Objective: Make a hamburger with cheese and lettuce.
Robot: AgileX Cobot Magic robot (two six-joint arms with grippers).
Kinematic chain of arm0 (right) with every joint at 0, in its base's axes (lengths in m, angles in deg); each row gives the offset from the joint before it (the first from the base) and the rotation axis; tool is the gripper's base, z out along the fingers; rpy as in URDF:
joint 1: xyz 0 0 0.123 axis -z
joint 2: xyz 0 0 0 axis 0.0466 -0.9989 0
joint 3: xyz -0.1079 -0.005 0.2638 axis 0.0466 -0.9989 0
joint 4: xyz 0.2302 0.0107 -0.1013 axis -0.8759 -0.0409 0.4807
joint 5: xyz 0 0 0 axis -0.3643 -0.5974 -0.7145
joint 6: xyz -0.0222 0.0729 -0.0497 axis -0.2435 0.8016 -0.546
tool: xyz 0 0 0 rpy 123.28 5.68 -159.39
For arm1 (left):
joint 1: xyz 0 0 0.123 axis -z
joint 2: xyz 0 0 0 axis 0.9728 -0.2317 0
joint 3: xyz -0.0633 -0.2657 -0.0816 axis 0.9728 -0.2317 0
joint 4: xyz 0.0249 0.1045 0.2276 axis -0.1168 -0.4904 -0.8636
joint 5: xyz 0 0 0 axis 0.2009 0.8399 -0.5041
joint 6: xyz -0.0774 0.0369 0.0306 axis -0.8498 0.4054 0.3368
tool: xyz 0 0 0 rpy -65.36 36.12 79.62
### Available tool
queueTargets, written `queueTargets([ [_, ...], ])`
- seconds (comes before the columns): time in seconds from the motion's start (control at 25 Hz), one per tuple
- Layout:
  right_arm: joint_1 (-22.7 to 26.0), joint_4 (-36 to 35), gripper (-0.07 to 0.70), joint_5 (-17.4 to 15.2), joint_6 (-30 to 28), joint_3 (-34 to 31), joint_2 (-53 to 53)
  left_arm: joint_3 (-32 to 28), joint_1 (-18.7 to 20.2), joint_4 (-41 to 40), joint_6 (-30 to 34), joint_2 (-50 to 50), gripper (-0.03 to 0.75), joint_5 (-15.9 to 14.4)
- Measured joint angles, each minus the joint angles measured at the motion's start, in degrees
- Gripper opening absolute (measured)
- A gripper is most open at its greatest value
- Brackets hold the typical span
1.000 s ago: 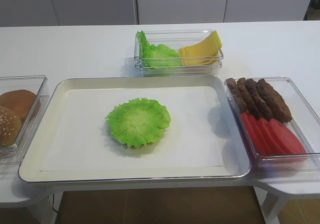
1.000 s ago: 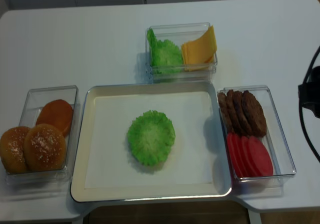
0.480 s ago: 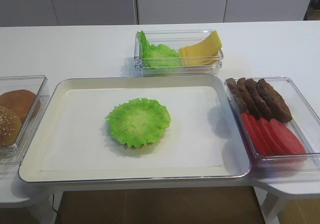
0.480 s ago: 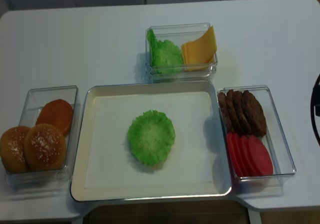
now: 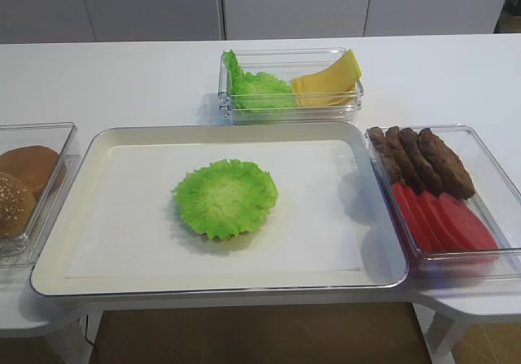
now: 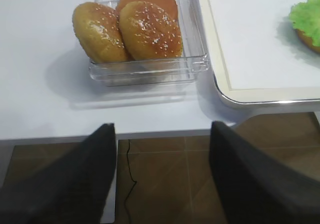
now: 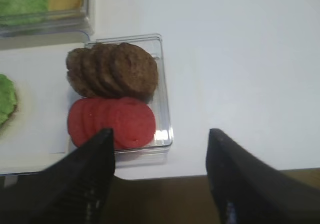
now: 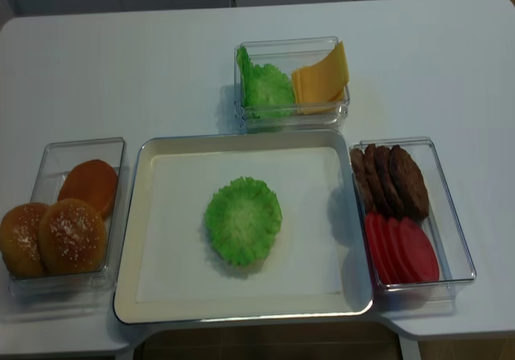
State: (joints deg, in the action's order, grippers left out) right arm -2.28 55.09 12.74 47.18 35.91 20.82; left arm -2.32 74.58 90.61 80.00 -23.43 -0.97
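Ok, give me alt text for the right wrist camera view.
Open black right gripper hangs empty above the table edge, near a clear plastic box of overlapping brown patties and red slices. Far left, a ruffled green lettuce leaf shows partly.

Lettuce (image 8: 243,220) covers the bun half (image 6: 309,39) almost wholly; only a brown rim shows in the left wrist view, cut by the edge. Left buns (image 5: 20,186) cropped in the first high view.
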Motion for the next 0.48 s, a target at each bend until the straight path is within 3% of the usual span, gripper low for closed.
queueTargets([
  [0.24, 0.00, -1.52, 0.436, -0.50, 0.00, -0.33, 10.82, 0.00, 0.00, 0.00, 0.00, 0.00, 0.439, 0.00],
  [0.48, 0.00, -3.24, 0.436, -0.64, -0.23, -7.41, 20.67, 0.00, 0.00, 0.00, 0.00, 0.00, 0.439, 0.00],
])
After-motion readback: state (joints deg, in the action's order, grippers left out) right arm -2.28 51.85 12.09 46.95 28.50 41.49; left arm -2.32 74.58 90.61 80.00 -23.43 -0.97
